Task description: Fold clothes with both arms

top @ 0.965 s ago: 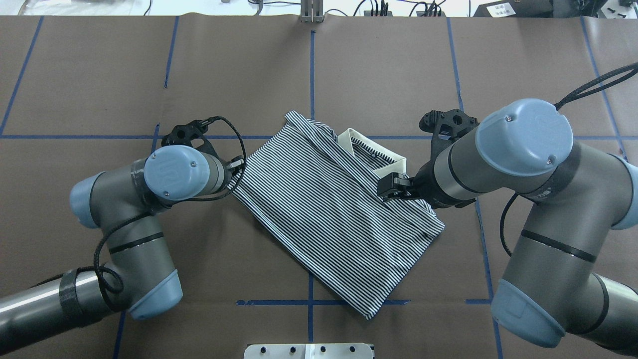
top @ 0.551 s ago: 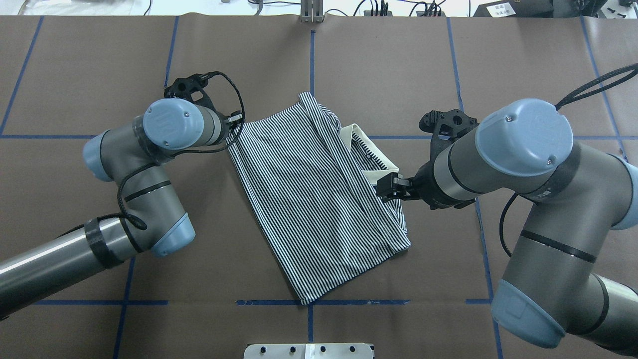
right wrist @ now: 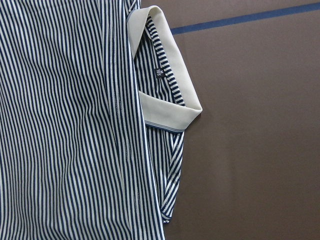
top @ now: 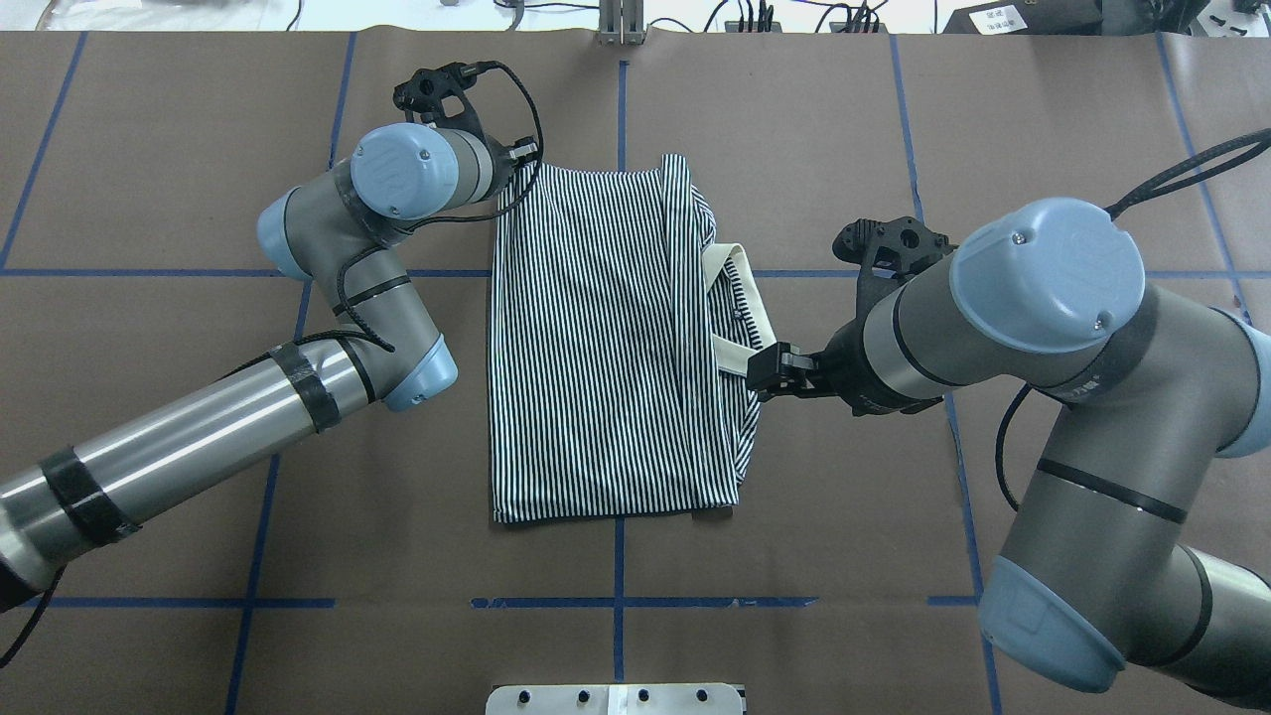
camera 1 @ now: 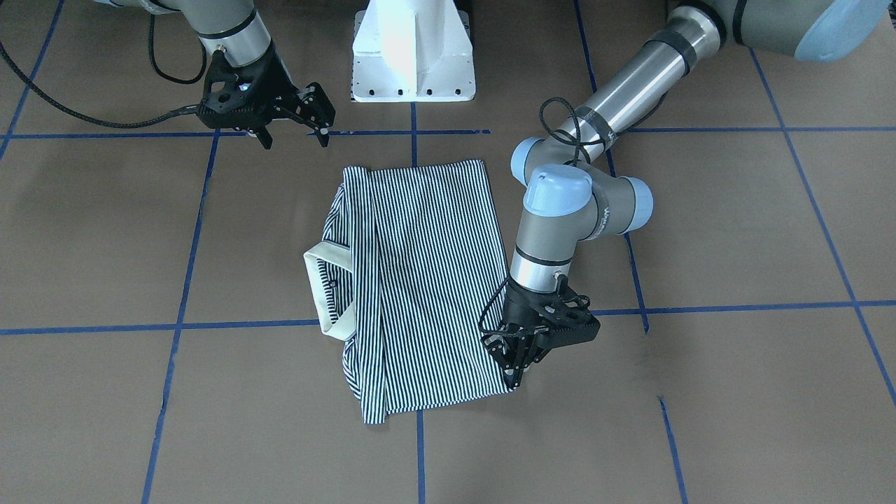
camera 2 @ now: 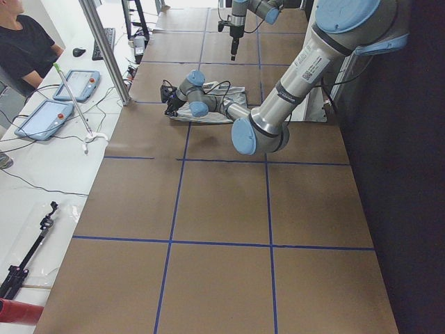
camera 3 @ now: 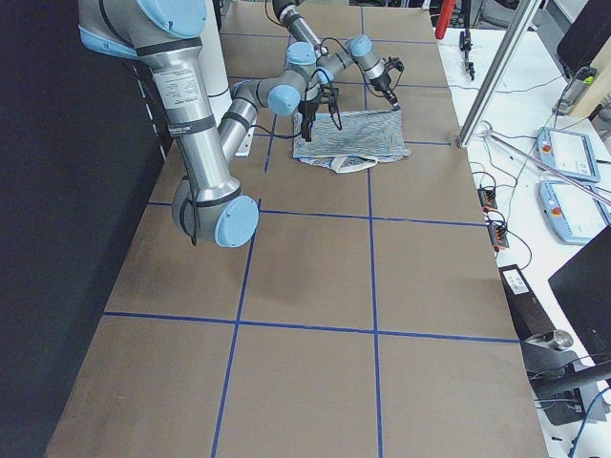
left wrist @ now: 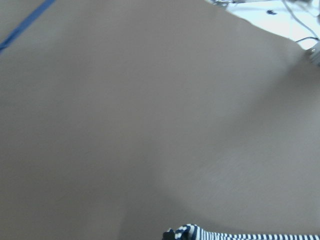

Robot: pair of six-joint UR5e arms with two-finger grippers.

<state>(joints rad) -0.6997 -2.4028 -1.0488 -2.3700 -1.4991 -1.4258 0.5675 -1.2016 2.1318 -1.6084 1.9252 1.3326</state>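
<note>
Brown paper with blue tape lines covers the table (top: 199,149). On it I count one polo shirt (top: 596,348), folded into a rectangle at the centre of the overhead view, plus my two arms and two grippers. My left gripper (camera 1: 516,371) is clamped on the shirt's corner, at the lower right of the fabric in the front-facing view. My right gripper (camera 1: 295,138) hangs with its jaws spread, clear of the fabric, at upper left there. One cream collar (top: 740,308) pokes from the shirt's right edge overhead. My left wrist view is blurred, with only a sliver of stripes at its bottom edge.
</note>
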